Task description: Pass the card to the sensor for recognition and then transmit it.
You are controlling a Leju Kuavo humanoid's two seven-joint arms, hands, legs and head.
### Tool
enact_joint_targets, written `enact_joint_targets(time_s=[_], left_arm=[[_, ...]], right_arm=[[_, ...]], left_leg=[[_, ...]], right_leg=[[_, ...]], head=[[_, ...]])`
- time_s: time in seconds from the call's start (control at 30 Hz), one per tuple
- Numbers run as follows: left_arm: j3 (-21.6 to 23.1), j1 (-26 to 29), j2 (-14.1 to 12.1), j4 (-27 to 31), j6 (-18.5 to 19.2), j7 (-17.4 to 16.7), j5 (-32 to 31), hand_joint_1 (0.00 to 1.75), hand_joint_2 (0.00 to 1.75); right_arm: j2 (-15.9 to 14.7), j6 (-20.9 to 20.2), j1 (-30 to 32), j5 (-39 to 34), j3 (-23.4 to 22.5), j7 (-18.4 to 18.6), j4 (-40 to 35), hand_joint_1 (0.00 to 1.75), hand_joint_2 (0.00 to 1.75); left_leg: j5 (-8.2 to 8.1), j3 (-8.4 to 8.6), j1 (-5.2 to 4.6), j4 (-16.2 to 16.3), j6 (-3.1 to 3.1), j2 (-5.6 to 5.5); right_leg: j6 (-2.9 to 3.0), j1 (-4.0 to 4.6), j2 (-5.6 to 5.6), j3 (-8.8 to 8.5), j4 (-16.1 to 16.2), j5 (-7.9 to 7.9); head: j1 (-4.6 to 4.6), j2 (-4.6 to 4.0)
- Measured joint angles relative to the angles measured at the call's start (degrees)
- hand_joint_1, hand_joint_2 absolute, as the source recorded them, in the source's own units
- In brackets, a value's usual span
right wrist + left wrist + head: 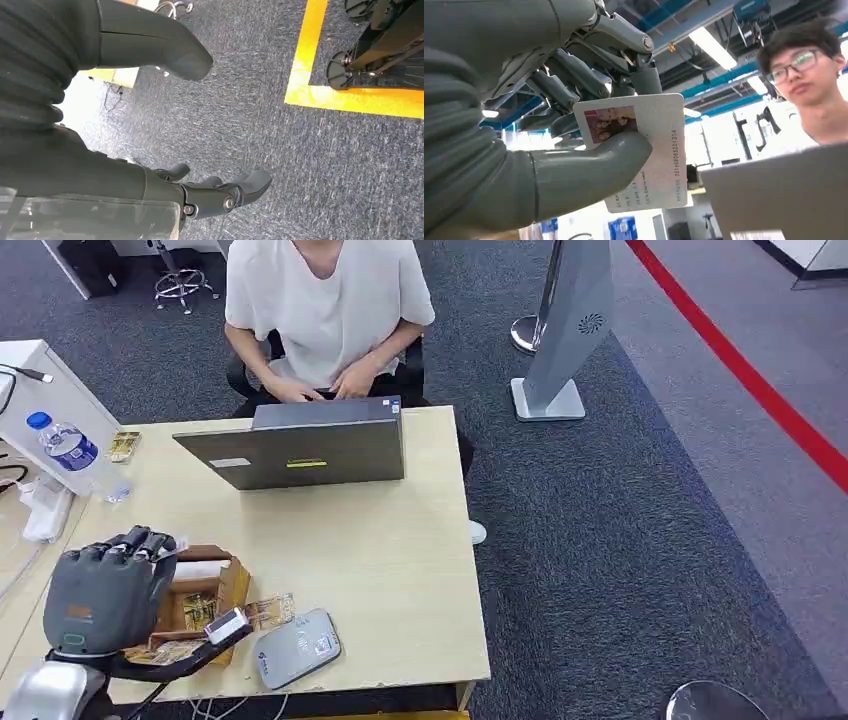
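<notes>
While the left hand [105, 590] pinches the card [644, 150] well away from the grey sensor [295, 648], its shallow thumb-and-finger hold risks slippage before reading; the right hand [210, 192] hangs released.

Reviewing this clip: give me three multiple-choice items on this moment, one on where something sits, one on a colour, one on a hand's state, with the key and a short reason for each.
1. Where is the grey card reader?
A. On the table, near its front edge beside the cardboard box
B. On the laptop
C. On the carpet

2. What colour is the water bottle cap?
A. Red
B. Blue
C. White

3. What is the left hand doing?
A. Hanging with nothing in it
B. Pressing the laptop
C. Holding the card

Key: 1 A, the head view shows the reader lying on the tabletop next to the box. 2 B, the cap shows blue at the table's left side. 3 C, the left wrist view shows the thumb and fingers clamped on the card.
</notes>
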State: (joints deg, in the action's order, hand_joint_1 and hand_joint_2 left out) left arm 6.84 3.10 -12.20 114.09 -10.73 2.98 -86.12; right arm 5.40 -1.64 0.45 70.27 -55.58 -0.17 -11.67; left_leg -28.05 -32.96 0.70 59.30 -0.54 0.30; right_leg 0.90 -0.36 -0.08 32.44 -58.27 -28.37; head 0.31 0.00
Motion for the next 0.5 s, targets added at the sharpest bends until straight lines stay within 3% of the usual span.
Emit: enact_joint_targets(time_s=[0.13, 0.2, 0.27, 0.5], left_arm=[[0.4, 0.85, 0.31, -0.48, 0.72, -0.79, -0.04, 1.75, 1.75], [5.75, 5.96, 3.13, -4.51, 0.04, -2.37, -0.07, 1.75, 1.75], [7.85, 7.32, 4.31, -5.82, -0.46, -3.65, -0.07, 1.75, 1.75], [12.9, 9.4, 5.53, -11.15, -1.07, -5.14, 0.02, 1.75, 1.75]], right_arm=[[0.0, 0.24, -0.01, -0.02, -0.07, 0.0, 0.0, 0.0, 1.75], [0.0, 1.18, -0.16, 0.02, -0.9, 0.42, 0.0, 0.0, 1.75], [0.0, 1.29, -0.26, 0.22, -1.33, 0.41, 0.0, 0.0, 1.75], [0.0, 1.49, -0.44, 1.07, -1.9, 0.39, 0.0, 0.0, 1.75]], left_leg=[[0.0, 0.0, 0.0, 0.0, 0.0, 0.0], [-0.03, -0.02, -0.04, 0.0, 0.03, 0.0], [-0.07, -0.02, -0.05, 0.0, 0.05, 0.0], [-0.08, -0.02, -0.04, 0.0, 0.07, 0.0]], right_leg=[[0.0, 0.0, 0.0, 0.0, 0.0, 0.0], [-0.02, -0.03, 0.0, 0.0, 0.01, -0.01], [-0.02, -0.04, 0.0, 0.01, 0.02, -0.01], [-0.05, -0.04, -0.02, 0.0, 0.01, -0.03]], head=[[-0.02, -0.02], [-0.02, -0.02], [-0.02, 0.0], [-0.02, 0.0]])
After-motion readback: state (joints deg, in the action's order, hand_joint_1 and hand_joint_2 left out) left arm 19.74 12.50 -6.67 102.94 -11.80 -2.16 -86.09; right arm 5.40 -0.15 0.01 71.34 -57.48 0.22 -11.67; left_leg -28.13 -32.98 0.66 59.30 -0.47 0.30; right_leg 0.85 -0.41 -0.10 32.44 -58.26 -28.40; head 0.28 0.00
